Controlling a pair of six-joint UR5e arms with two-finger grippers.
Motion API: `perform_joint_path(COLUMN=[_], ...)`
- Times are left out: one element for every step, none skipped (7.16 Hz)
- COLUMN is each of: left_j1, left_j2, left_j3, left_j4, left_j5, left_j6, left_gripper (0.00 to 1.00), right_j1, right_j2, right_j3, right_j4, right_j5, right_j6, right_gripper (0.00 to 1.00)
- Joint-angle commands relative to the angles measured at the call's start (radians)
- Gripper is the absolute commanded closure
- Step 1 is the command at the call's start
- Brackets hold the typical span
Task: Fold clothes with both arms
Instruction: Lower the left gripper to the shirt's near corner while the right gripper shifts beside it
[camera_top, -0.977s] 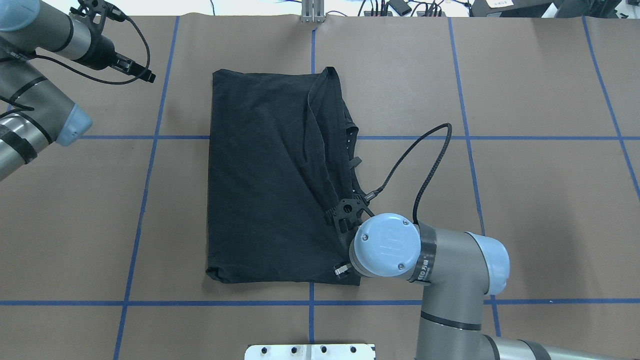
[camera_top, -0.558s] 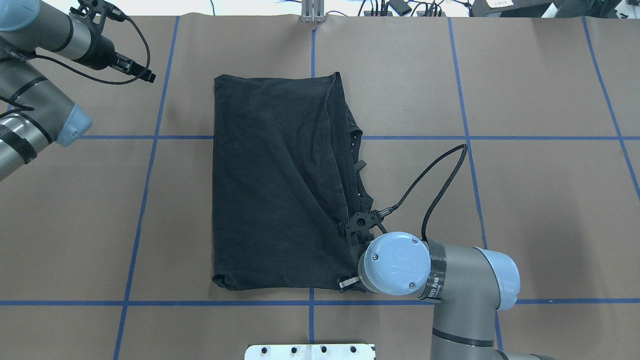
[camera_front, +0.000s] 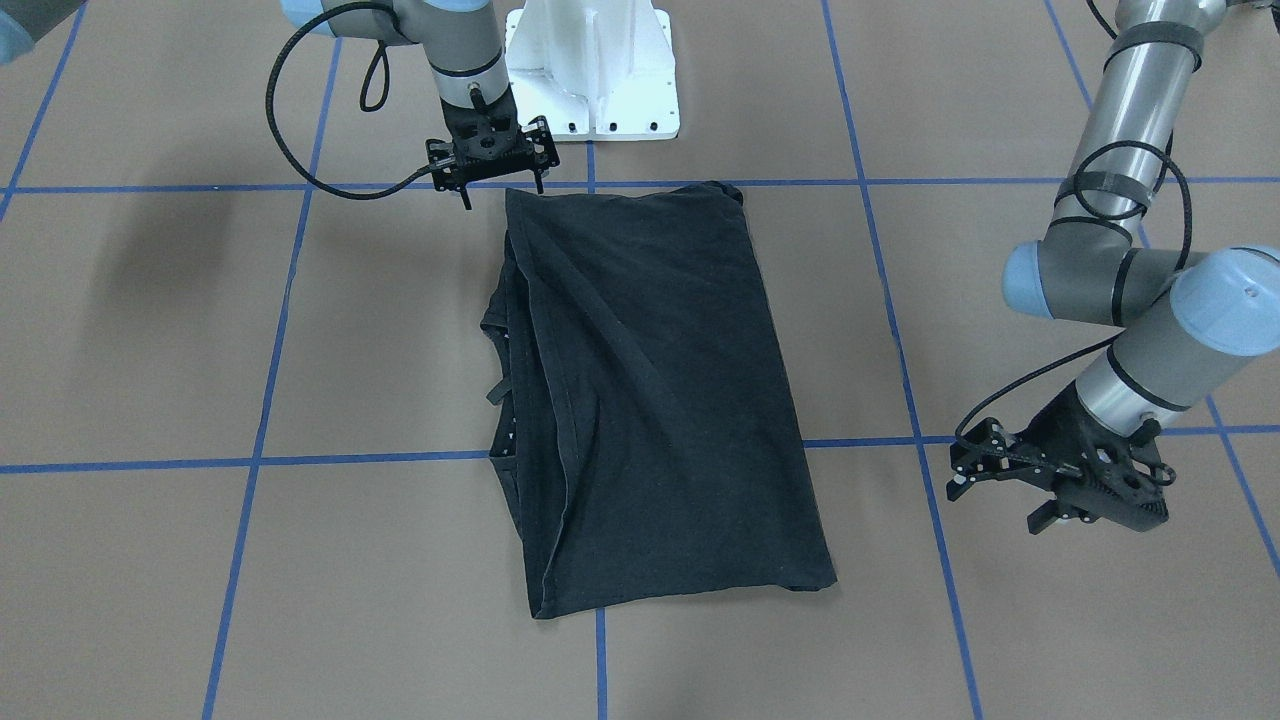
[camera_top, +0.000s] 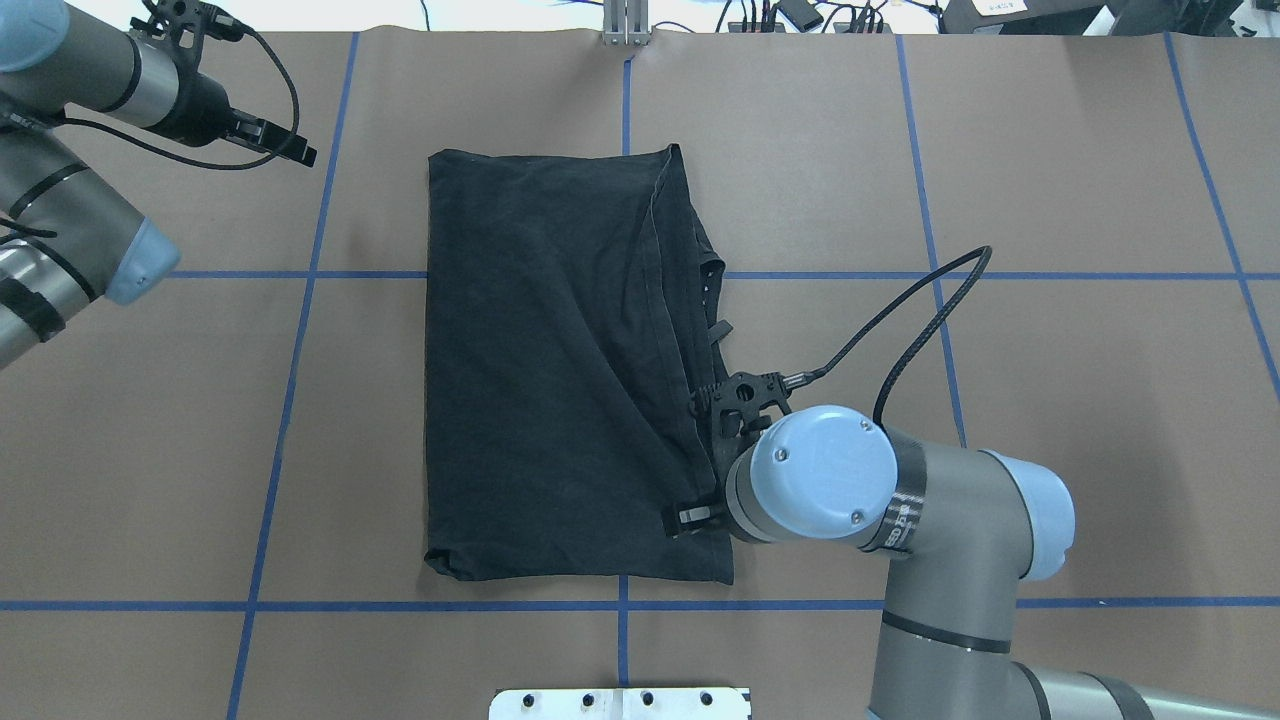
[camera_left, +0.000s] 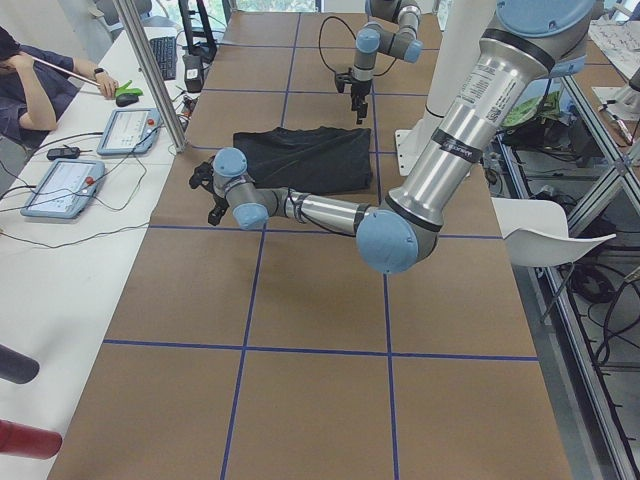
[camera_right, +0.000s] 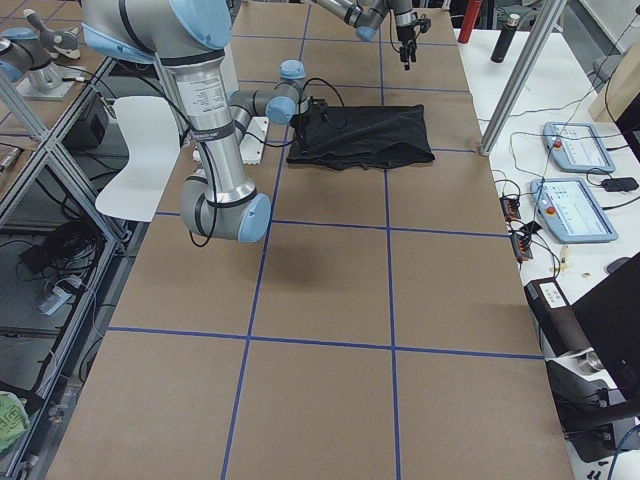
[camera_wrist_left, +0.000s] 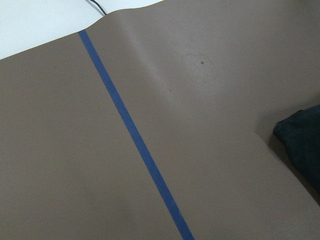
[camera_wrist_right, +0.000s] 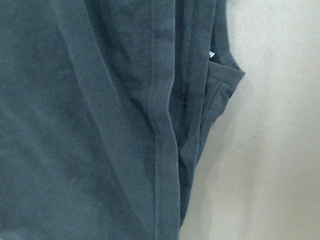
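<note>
Premises: a robotics laboratory. Evidence follows. A left arm (camera_top: 60, 230) and a right arm (camera_top: 950, 520), both of industrial jointed pattern, work from a white pedestal base (camera_front: 592, 70) at a large table (camera_top: 1100, 430). The table is covered in brown sheeting and marked into a grid with blue tape (camera_top: 1100, 275). An aluminium frame post (camera_left: 150, 70) stands at its edge. A white side bench (camera_left: 60, 260) carries control pendants (camera_left: 62, 186) and a keyboard (camera_left: 165, 55). A person (camera_left: 30, 80) sits there. Coiled cabling (camera_right: 62, 240) lies on the floor beside the rig.
</note>
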Motion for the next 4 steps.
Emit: perform_joint_path(left_j1=[0.093,0.180,0.275,0.359], left_j2=[0.187,0.256,0.295,0.328], left_j3=[-0.275,-0.380,-0.460,-0.525], left_j4=[-0.026,-0.048,-0.064,-0.066], left_j5=[0.007,0.033,0.118,0.191], left_j6=[-0.233,-0.394,-0.540,-0.658], left_gripper=[0.00,0.00,0.00,0.00], right_j1=[0.035,0.040,0.042,0.043], right_j2=[-0.001,-0.006,-0.009,-0.009], right_j3=[0.006,0.017,0.022,0.025], right_j4=[0.004,0.004,0.006,0.006], right_j5=[0.005,0.001,-0.010,-0.010], right_j6=[0.136,0.179,0.234,0.263], right_gripper=[0.01,0.01,0.01,0.01])
